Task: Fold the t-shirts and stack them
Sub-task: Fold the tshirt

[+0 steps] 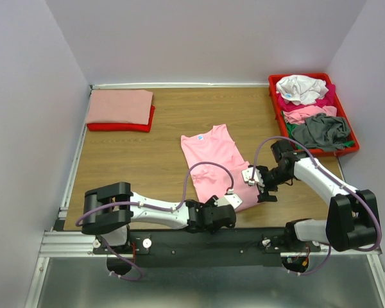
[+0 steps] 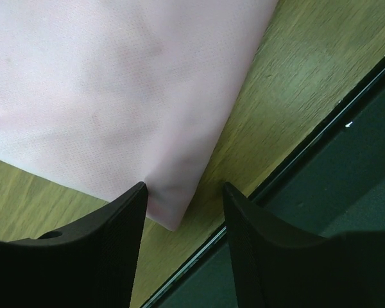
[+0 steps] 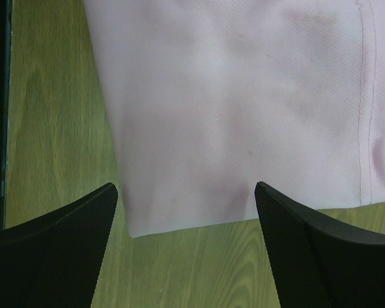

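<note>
**Pink shirt edge between two open grippers**

A light pink cloth t-shirt (image 1: 213, 160) is laid flat on the brown wooden table (image 1: 128, 160). One corner of it is seen between the spread fingers of the left gripper (image 2: 183, 192), not squeezed. Its bottom edge is seen just in front of the right gripper (image 3: 186, 192), whose fingers are held wide apart with nothing in them. Far past it, crumpled t-shirts (image 1: 301, 90) are piled in a red plastic tray (image 1: 271, 96).

A pink shirt (image 1: 215, 160) lies flat on the table (image 1: 131, 160). The left claw (image 1: 230, 205) and the right claw (image 1: 255, 182) are at its near end. Folded shirts (image 1: 120, 109) sit back left. A red tray (image 1: 271, 96) holds more shirts (image 1: 308, 110).
</note>
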